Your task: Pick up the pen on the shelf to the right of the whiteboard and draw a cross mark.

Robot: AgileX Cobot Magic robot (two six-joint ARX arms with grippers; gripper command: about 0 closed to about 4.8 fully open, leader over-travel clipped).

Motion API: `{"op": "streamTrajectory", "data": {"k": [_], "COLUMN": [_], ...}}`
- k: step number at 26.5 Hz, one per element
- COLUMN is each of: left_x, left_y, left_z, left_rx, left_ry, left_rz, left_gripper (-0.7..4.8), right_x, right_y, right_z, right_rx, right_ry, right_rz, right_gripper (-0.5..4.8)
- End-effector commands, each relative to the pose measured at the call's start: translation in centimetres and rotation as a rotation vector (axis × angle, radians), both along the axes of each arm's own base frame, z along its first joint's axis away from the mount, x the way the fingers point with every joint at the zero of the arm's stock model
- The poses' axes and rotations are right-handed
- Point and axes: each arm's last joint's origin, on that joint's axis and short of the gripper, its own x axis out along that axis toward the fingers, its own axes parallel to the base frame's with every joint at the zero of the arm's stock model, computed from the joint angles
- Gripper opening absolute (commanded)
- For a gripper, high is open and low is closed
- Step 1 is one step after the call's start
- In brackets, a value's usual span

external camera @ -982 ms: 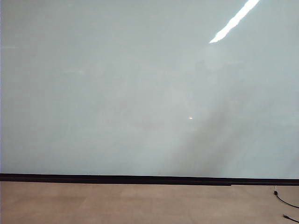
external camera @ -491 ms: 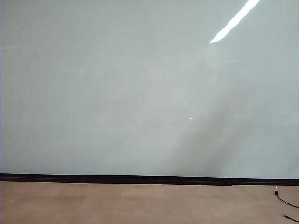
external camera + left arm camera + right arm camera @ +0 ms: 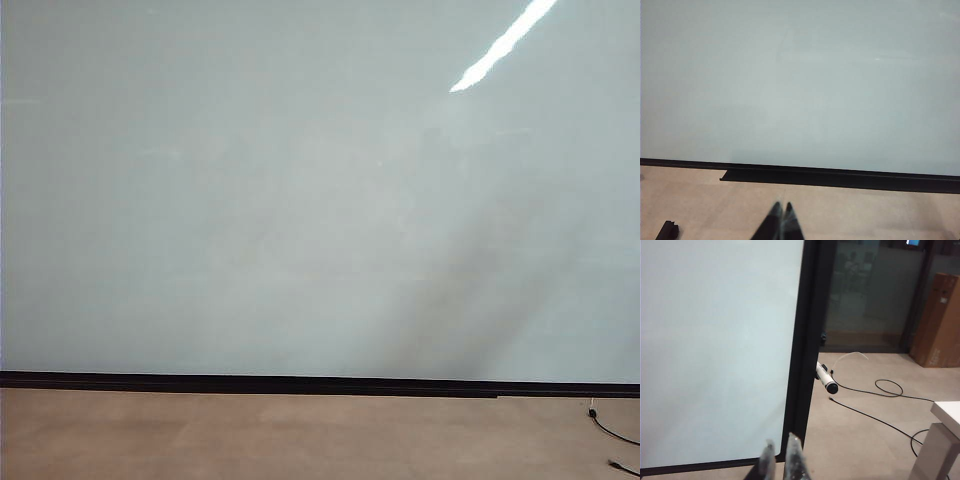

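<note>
The whiteboard (image 3: 300, 200) fills the exterior view, glossy and pale, with a thin black strip (image 3: 300, 383) along its lower edge; no gripper shows there. No cross mark is in view on it. In the right wrist view the pen (image 3: 825, 379), white with a dark end, juts out from the board's black side frame (image 3: 807, 340); I cannot make out the shelf under it. My right gripper (image 3: 781, 444) hangs low, short of that frame, fingers a narrow gap apart and empty. My left gripper (image 3: 782, 206) faces the whiteboard (image 3: 800, 80), tips together, holding nothing.
Black cables (image 3: 875, 390) trail over the tan floor beyond the pen. A cardboard box (image 3: 940, 315) stands against a dark glass wall (image 3: 865, 290), and a white table corner (image 3: 946, 415) is close by. A small black object (image 3: 667, 231) lies on the floor.
A small bright glint near the board's middle has vanished, and the faint shadow on its right part has shifted slightly. Nothing else differs in the exterior view.
</note>
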Motion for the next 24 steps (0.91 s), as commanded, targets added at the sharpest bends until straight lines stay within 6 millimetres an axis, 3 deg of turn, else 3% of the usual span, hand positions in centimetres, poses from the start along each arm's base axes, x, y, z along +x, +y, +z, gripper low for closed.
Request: {"op": "streamTrajectory", "data": {"k": [1, 5, 11, 14, 24], "left_x": [0.0, 0.0, 0.0, 0.0, 0.0], "left_y": [0.0, 0.0, 0.0, 0.0, 0.0], "left_z": [0.1, 0.1, 0.1, 0.1, 0.1], "left_rx": [0.004, 0.004, 0.004, 0.004, 0.004], "left_ry": [-0.008, -0.007, -0.008, -0.008, -0.007], "left_rz": [-0.004, -0.004, -0.004, -0.004, -0.004], "left_gripper": [-0.04, -0.04, -0.04, -0.04, -0.04], "right_x": [0.4, 1.2, 2.5, 3.0, 4.1], "right_y": [-0.1, -0.1, -0.2, -0.4, -2.4], "right_z": [0.6, 0.7, 0.8, 0.8, 0.6], "right_rx": [-0.02, -0.04, -0.074, -0.095, -0.115], "right_ry": [-0.037, -0.023, -0.031, -0.043, -0.043], "right_rz": [-0.009, -0.011, -0.002, 0.013, 0.068], "right_gripper": [0.79, 1.15, 1.23, 1.62, 1.81]}}
